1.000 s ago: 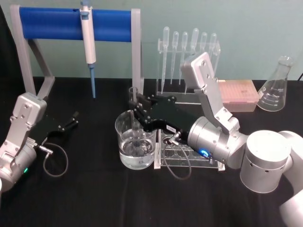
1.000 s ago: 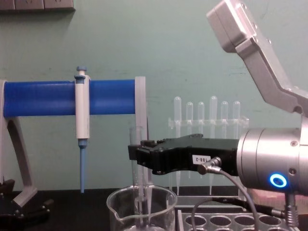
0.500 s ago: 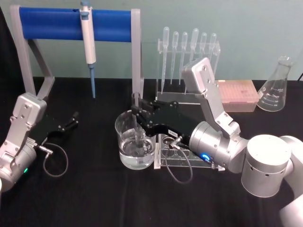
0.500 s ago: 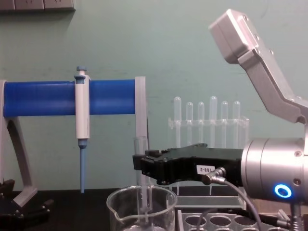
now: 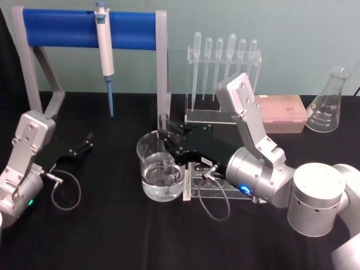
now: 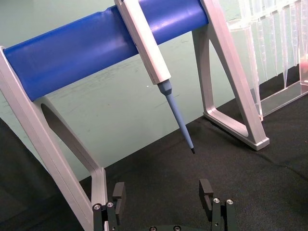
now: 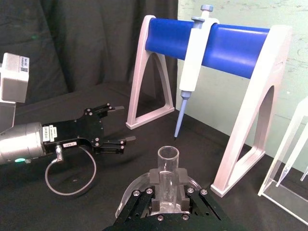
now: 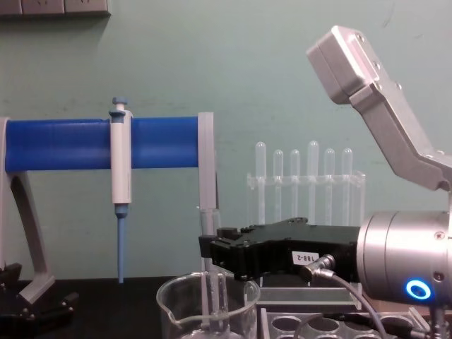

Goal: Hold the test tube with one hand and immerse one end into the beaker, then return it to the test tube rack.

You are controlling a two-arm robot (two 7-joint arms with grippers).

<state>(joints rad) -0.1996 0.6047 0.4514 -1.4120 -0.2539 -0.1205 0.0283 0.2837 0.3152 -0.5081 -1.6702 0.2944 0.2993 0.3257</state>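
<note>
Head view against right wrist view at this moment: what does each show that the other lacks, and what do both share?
Head view: the clear glass conical flask, the pink tip box, the clear plastic test tube rack, and water in the wide clear glass beaker. Right wrist view: the right gripper clamped on both sides of the clear glass test tube, open rim up. Both: the blue-barred stand holding the white-and-blue pipette, and the open left gripper parked on the left.
</note>
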